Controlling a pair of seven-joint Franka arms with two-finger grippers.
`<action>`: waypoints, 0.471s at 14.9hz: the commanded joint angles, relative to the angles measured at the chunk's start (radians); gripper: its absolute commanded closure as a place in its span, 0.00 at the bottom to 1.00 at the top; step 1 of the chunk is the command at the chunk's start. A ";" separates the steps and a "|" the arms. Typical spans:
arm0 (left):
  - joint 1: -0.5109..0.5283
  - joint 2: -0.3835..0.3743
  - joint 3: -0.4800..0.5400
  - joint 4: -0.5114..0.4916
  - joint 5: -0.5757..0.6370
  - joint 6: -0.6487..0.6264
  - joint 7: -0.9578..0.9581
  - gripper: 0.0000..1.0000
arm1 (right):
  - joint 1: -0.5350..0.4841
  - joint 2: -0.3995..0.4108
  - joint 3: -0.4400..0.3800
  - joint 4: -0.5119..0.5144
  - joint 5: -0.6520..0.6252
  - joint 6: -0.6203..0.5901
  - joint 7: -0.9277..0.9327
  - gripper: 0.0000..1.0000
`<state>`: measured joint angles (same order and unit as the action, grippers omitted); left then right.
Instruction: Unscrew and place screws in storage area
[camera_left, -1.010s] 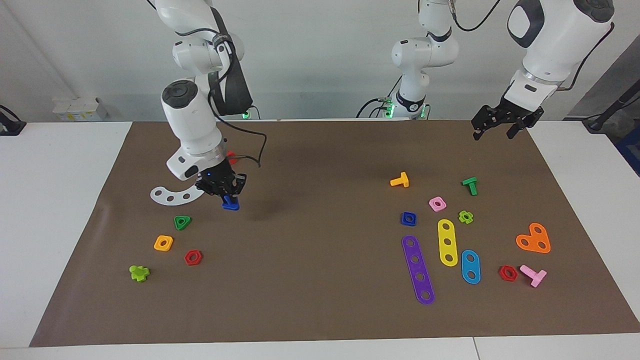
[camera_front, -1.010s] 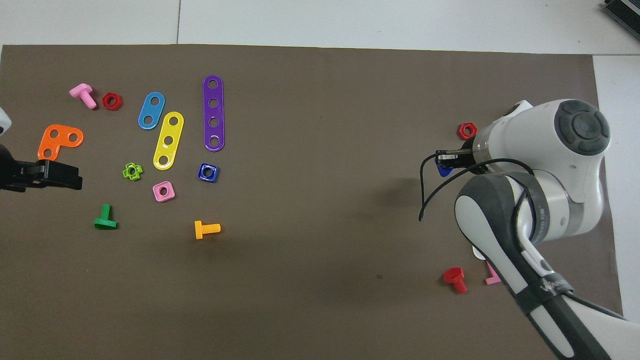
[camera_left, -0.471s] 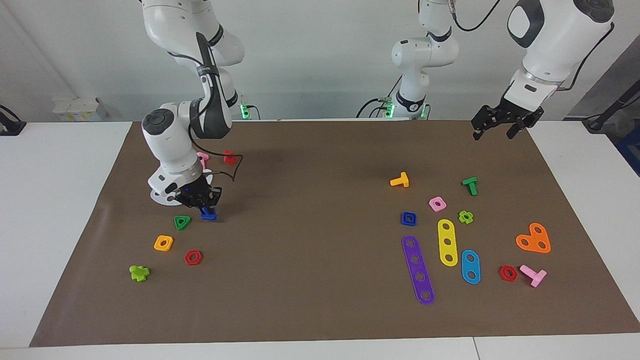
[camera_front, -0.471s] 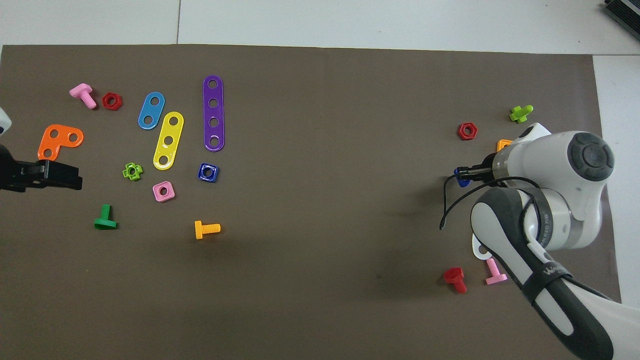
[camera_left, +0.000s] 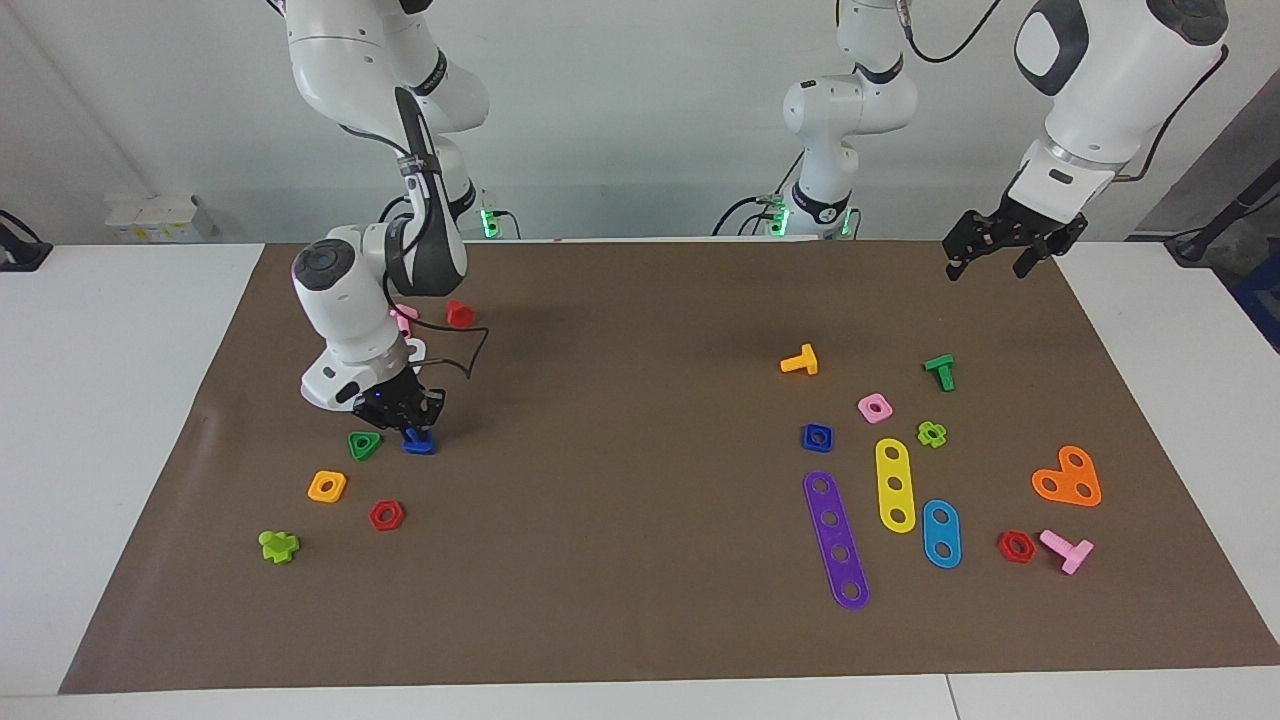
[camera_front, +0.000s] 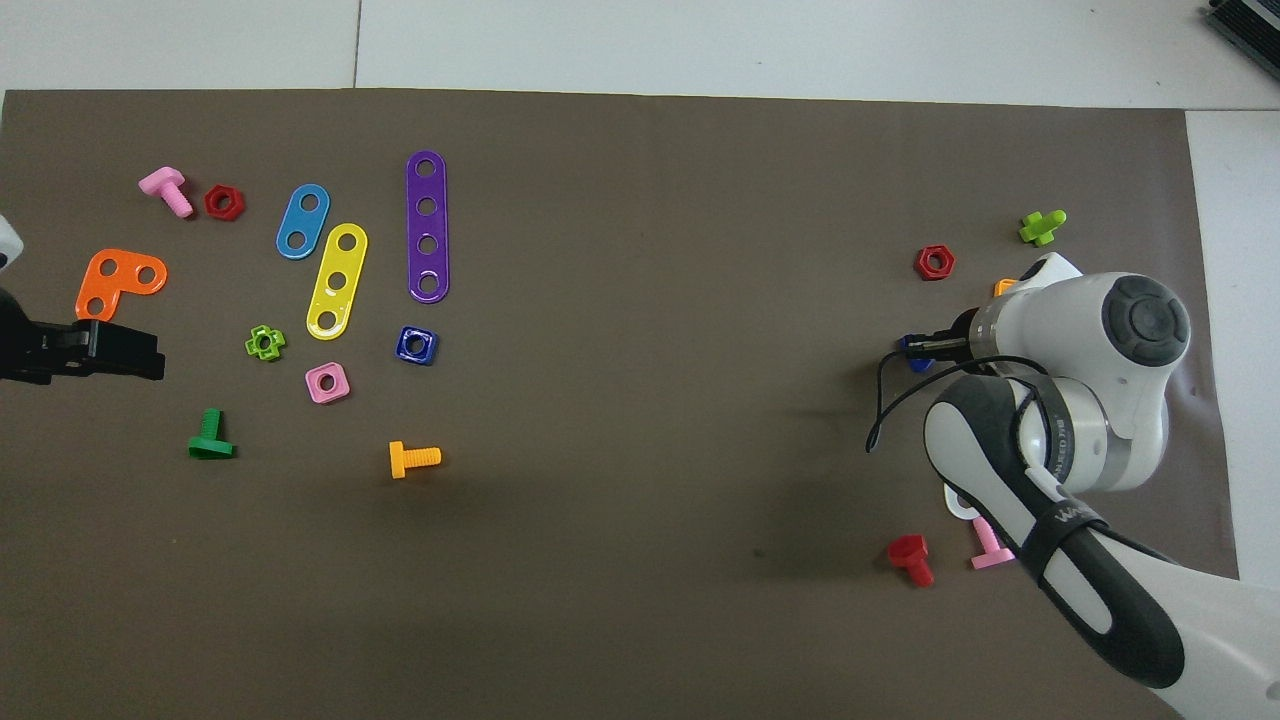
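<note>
My right gripper (camera_left: 407, 418) is shut on the small blue bolt (camera_left: 419, 443). It holds the bolt low, its flat head at the brown mat (camera_left: 640, 620), right beside the green triangle nut (camera_left: 364, 444). In the overhead view the right arm covers most of the bolt (camera_front: 914, 364) and the gripper (camera_front: 918, 346). The orange square nut (camera_left: 327, 486) and red hexagon nut (camera_left: 386, 515) lie close by. The white curved strip (camera_left: 416, 350) is mostly hidden by the right arm. My left gripper (camera_left: 1003, 247) waits open in the air over the mat's corner at the left arm's end.
A lime cross bolt (camera_left: 278, 545), a pink bolt (camera_left: 403, 318) and a red bolt (camera_left: 459, 314) lie around the right arm. Toward the left arm's end lie a purple strip (camera_left: 836, 539), a yellow strip (camera_left: 895, 484), a blue square nut (camera_left: 817, 437) and an orange bolt (camera_left: 800, 361).
My right gripper has carried the blue bolt toward the right arm's end of the table and lowered it beside the green triangle nut. The left arm has not moved.
</note>
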<state>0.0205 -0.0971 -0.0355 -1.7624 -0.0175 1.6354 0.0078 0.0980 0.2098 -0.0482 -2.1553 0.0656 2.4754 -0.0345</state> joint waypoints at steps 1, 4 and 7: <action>0.006 -0.032 -0.001 -0.037 -0.004 0.017 -0.008 0.00 | -0.018 0.005 0.011 -0.004 0.020 0.020 -0.042 0.58; 0.006 -0.032 -0.001 -0.035 -0.004 0.017 -0.006 0.00 | -0.015 0.005 0.011 0.002 0.020 0.011 -0.031 0.00; 0.006 -0.032 -0.001 -0.037 -0.004 0.017 -0.006 0.00 | -0.006 -0.045 0.011 0.038 0.020 -0.050 0.020 0.00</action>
<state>0.0205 -0.0971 -0.0355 -1.7625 -0.0175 1.6354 0.0078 0.0995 0.2061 -0.0467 -2.1435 0.0661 2.4735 -0.0309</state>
